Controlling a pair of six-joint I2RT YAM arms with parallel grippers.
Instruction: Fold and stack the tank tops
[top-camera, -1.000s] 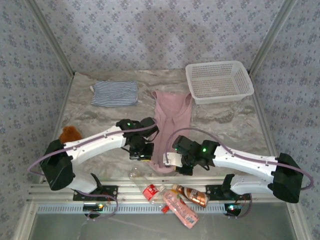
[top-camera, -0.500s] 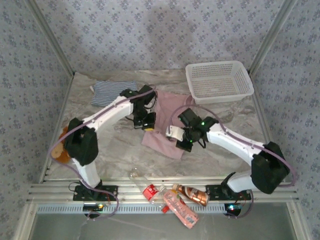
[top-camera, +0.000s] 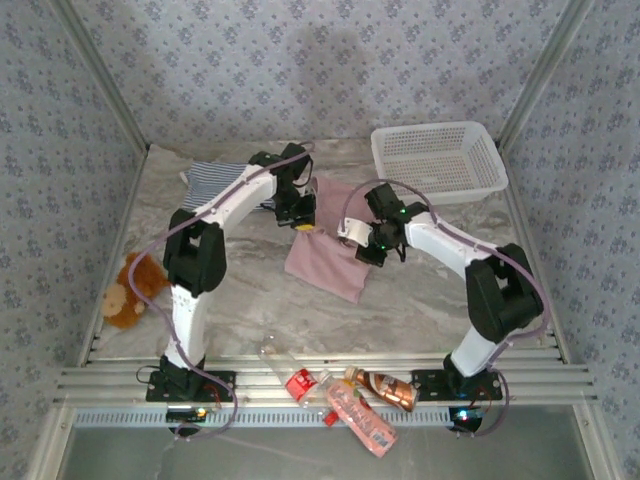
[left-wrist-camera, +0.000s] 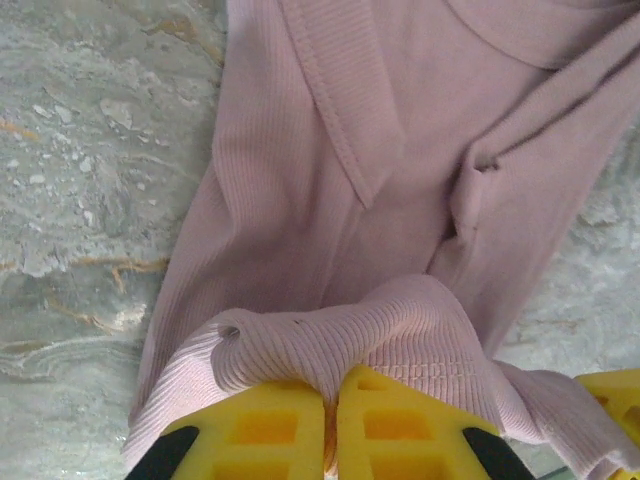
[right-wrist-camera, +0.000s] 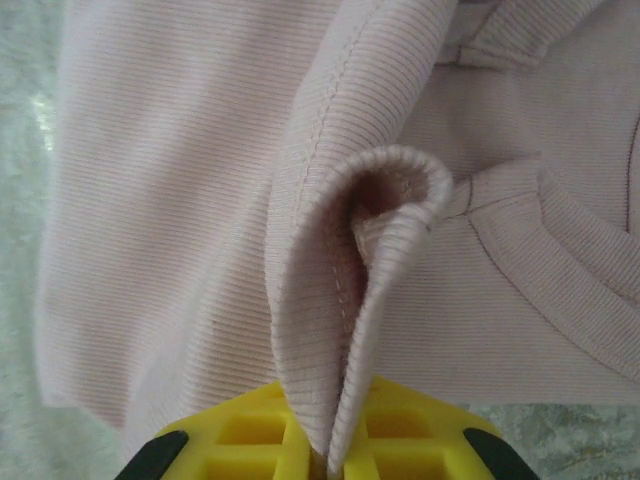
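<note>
The dusty pink tank top (top-camera: 328, 262) lies mid-table, doubled over on itself. My left gripper (top-camera: 303, 224) is shut on a bunched fold of its hem at the cloth's far left edge; in the left wrist view the yellow fingers (left-wrist-camera: 262, 425) pinch ribbed pink cloth (left-wrist-camera: 400, 200). My right gripper (top-camera: 351, 232) is shut on a looped hem fold at the far right edge; its fingers (right-wrist-camera: 240, 440) clamp the seam (right-wrist-camera: 330, 290). The navy-and-white striped tank top (top-camera: 212, 180) lies folded at the back left, partly hidden by the left arm.
A white lattice basket (top-camera: 437, 160) stands at the back right, close to the right arm's wrist. A brown plush toy (top-camera: 126, 292) lies at the left edge. Bottles and a pink packet (top-camera: 345, 395) lie along the near rail between the arm bases.
Both grippers have carried the pink top's near hem from the front of the table toward the back, doubling the cloth over itself. Both arms are now reaching to mid-table.
</note>
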